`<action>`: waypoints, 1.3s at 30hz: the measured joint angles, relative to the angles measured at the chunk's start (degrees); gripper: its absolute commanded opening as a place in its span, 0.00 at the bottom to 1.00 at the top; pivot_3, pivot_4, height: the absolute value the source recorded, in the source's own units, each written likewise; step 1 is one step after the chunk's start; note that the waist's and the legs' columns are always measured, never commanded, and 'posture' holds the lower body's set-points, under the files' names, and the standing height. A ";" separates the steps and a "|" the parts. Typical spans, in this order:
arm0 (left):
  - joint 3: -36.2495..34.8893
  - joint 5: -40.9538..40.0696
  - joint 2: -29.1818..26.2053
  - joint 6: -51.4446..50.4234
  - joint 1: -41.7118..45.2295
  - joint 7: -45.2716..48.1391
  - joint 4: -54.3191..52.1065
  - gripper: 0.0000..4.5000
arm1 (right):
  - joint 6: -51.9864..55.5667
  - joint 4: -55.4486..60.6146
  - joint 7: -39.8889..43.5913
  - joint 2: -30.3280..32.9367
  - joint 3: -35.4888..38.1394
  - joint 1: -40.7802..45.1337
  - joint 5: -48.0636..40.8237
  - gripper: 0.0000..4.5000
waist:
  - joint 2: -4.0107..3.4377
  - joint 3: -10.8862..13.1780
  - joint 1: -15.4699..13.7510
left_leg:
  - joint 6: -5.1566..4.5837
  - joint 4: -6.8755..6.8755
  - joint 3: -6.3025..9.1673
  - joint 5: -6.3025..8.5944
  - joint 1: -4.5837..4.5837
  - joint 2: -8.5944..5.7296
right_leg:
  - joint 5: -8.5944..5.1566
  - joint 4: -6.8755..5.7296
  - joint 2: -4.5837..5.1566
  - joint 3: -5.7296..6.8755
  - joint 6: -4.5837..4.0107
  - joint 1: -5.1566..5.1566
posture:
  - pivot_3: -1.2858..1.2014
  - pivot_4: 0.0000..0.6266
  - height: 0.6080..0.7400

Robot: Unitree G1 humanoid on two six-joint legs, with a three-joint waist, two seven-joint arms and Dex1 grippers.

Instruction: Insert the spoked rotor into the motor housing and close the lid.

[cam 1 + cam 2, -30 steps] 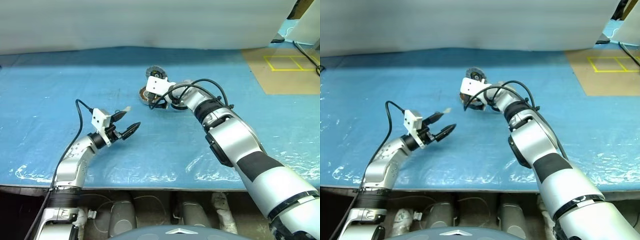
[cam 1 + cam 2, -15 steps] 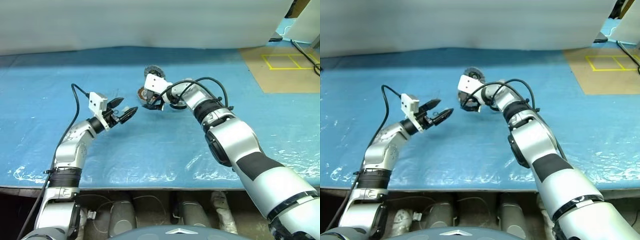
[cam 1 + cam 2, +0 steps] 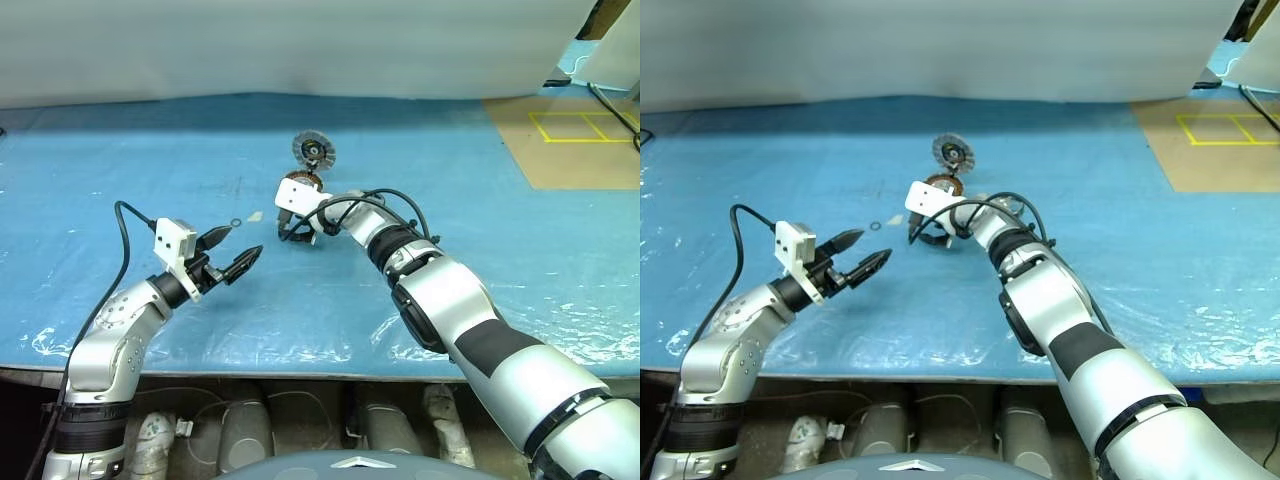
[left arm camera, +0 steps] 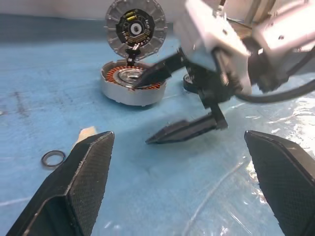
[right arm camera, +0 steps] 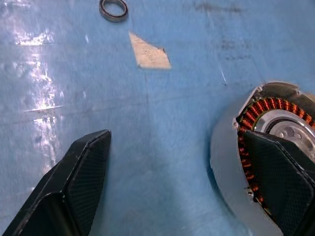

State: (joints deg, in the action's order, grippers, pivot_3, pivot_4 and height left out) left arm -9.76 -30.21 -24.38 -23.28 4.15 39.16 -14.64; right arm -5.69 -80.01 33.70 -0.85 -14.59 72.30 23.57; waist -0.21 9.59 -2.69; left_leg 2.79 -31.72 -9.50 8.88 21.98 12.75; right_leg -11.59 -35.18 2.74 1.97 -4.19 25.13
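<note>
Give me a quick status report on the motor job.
Both claws open and empty: left claw off to the side, right claw beside the motor housing. Spoked rotor right of the housing, not inserted. Small ring lying loose nearby.

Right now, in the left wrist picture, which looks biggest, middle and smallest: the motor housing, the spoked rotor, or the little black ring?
1. Motor housing
2. Spoked rotor, mostly hidden behind the right claw, so unsure
3. Little black ring

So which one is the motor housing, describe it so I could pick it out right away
On the blue table cover, look near the middle, just ahead of the right hand. The motor housing is the short silver ring lying flat there. Its copper-coloured windings separate it from the ribbed lid behind it.
</note>
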 measured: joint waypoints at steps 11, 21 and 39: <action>0.24 -0.07 -0.10 -1.02 0.59 -1.59 -1.22 1.00 | 0.98 0.05 -2.25 1.60 0.46 -0.25 0.54 0.73 | -0.01 0.00 0.09 | 0.00 -0.04 -0.12 0.00 -0.14 -0.05 | -0.01 -0.17 -0.02 -0.17 0.01 0.01 | 0.52 0.24 1.00; 2.53 0.10 1.76 -0.95 2.11 -2.72 -1.14 1.00 | 0.27 0.83 -5.27 2.54 -2.28 0.06 3.95 0.00 | -0.01 0.01 0.22 | 0.00 -0.04 -0.22 0.00 -0.21 -0.04 | -0.01 -0.19 -0.07 -0.25 0.01 0.03 | 0.52 0.24 1.00; 2.82 0.19 3.43 0.00 3.14 -4.28 0.98 1.00 | -6.12 0.39 7.20 5.76 -5.28 1.60 6.23 0.00 | -0.04 0.03 0.24 | 0.00 -0.09 -0.34 0.00 -0.10 -0.02 | -0.01 -0.22 -0.08 -0.33 0.01 0.15 | 0.52 0.24 1.00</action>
State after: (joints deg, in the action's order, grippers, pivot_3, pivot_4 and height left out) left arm -6.94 -30.02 -20.94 -23.28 7.29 34.88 -13.66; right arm -11.80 -79.62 40.90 4.91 -19.87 73.90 29.80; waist -0.25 9.62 -2.44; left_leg 2.79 -31.81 -9.83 8.89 21.88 12.73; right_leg -11.59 -35.40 2.66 1.64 -4.18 25.28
